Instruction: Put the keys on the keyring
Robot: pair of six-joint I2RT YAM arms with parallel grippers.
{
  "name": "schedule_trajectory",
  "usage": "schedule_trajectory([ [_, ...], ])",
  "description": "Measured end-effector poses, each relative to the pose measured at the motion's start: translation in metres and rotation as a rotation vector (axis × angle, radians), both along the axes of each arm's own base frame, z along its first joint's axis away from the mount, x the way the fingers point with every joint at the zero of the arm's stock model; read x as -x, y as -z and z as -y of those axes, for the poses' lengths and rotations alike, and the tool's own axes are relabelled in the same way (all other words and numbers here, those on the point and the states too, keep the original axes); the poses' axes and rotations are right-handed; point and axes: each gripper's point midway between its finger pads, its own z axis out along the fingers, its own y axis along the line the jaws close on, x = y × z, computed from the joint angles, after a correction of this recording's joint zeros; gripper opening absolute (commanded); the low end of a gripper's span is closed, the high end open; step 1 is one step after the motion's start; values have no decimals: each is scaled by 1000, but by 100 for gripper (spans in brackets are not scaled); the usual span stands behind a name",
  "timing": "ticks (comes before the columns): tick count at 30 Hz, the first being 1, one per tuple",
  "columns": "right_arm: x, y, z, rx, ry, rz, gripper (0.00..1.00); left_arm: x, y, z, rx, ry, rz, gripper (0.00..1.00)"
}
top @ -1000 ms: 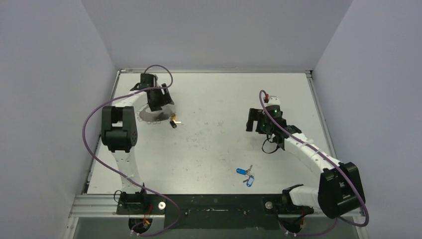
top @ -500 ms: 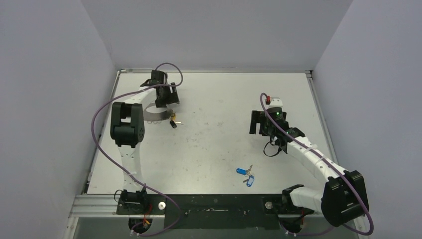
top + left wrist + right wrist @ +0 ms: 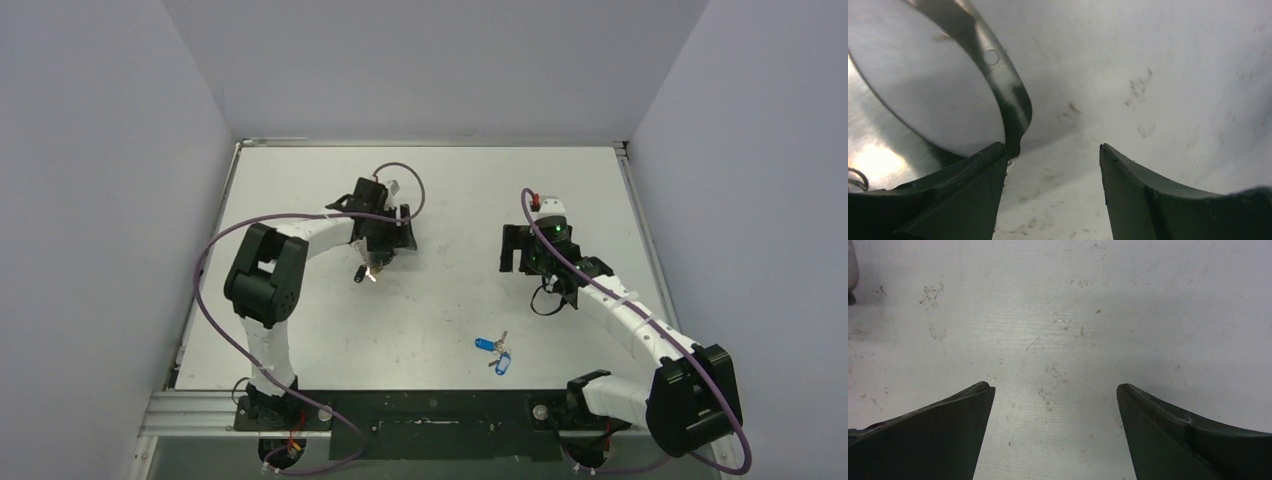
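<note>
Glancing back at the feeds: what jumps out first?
The shiny metal hoop curves against a fingertip of the open left pincer, in its wrist view. On the table, blue-headed keys lie front centre and a dark-headed key sits beside that pincer; the right pincer hangs open, empty.

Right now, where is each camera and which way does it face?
Top external: above, behind the bases, looking down on the table; both arms.
Left wrist: on the left gripper, facing the table; own fingers, keyring at one tip.
Right wrist: on the right gripper, facing table; own fingers.
Shared: top view shows both grippers too.
</note>
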Motion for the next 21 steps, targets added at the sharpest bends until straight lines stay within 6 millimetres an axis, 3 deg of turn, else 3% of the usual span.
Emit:
schedule_trajectory([
  [6, 2, 2, -5, -11, -36, -10, 100, 81, -2, 55, 34, 144, -49, 66],
  [10, 3, 10, -13, -17, -73, -39, 100, 114, -9, 55, 30, 173, -60, 71],
  [13, 4, 21, -23, -11, -110, -82, 100, 111, -34, 40, 31, 123, 14, 78],
  [17, -1, 28, -46, 0, -170, -118, 100, 94, -87, 18, 79, 36, 191, 88],
  [19, -5, 31, -56, 2, -190, -127, 100, 87, -101, -1, 110, -20, 249, 86],
  [21, -10, 34, -67, 3, -210, -141, 100, 76, -101, -31, 137, -113, 267, 83],
])
